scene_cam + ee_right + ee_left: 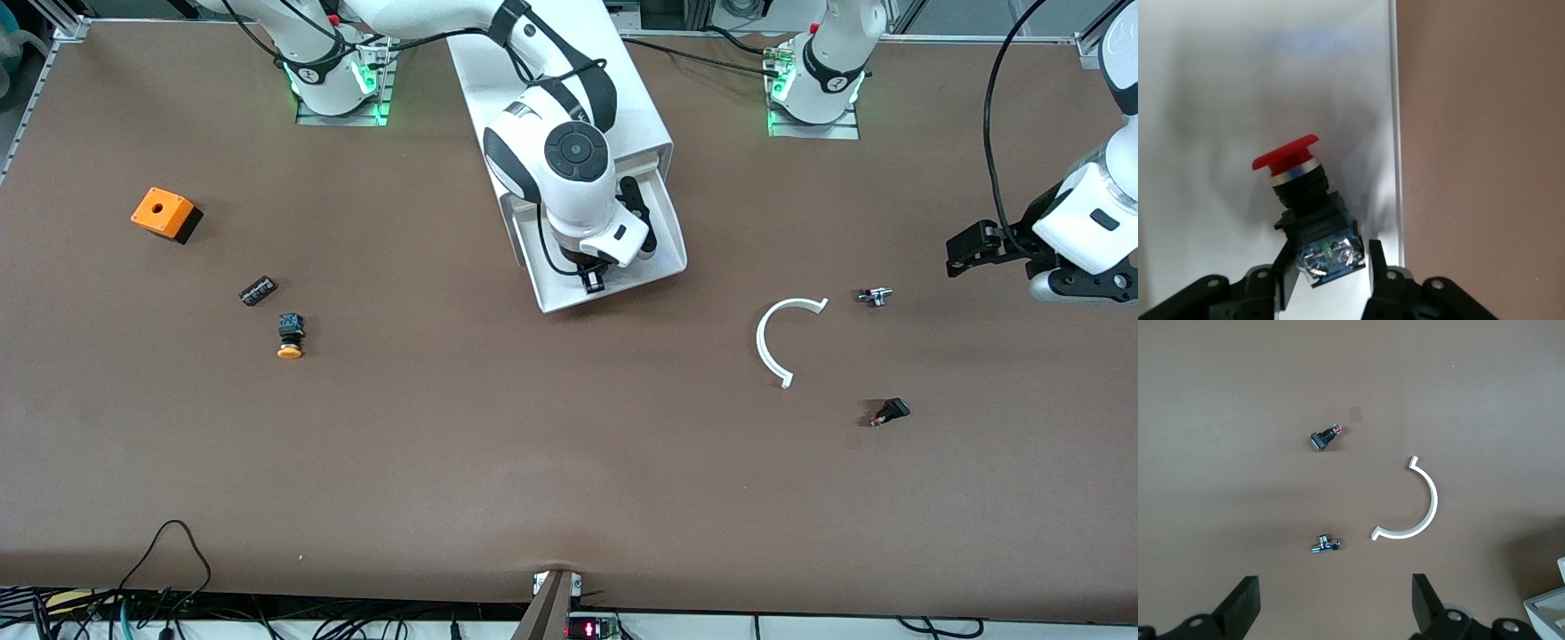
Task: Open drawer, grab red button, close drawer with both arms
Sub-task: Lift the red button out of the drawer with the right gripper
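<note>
The small push button with a round red mushroom cap and black-and-blue blocky body (1305, 213) sits between the fingers of the right arm's black two-finger gripper (1328, 273), over the floor of the wide, shallow white plastic drawer (671, 253), which stands pulled out of the big white boxy cabinet (640, 116). The fingers are still closing on the blue block, so the grasp is not yet made; the button's long axis runs from the block at the fingertips out to the red cap, tilted a little, with the drawer's side rim just beside it. The next move after the grasp, as I judge it, is a straight lift clear of that rim. The right arm is plainly the nearer one. The left arm's black gripper (1335, 603) waits spread wide and empty over bare brown table (533, 462) toward its own end, above a white plastic half-ring (1418, 510) and a small metal fitting (1325, 545). No brand or label is readable on the button; the print on the block is too small to make out.
</note>
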Available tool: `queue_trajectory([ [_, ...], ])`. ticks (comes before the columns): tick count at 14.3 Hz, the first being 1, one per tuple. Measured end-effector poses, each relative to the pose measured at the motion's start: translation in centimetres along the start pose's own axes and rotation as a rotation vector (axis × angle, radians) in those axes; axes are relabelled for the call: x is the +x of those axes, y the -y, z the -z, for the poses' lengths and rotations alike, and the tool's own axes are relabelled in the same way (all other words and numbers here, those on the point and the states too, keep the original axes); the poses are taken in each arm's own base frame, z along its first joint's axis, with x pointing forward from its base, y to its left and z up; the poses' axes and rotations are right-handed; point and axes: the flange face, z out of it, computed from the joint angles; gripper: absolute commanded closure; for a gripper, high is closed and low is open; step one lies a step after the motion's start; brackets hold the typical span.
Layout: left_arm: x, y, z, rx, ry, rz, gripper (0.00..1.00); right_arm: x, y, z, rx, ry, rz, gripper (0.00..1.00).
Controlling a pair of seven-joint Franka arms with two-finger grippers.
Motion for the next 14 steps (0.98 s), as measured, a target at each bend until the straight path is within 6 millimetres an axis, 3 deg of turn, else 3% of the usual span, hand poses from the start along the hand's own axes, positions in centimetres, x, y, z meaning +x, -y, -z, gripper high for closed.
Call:
queue_trajectory([
  [9, 0.0, -1.4, 0.0, 0.007, 0.001, -0.019, 0.00, 0.1, 0.0, 0.1, -0.001, -0.001, 0.002, 0.70],
  [14, 0.0, -1.7, -0.1, 0.017, 0.001, -0.020, 0.00, 0.2, -0.1, 1.2, -0.015, -0.010, 0.004, 0.72],
])
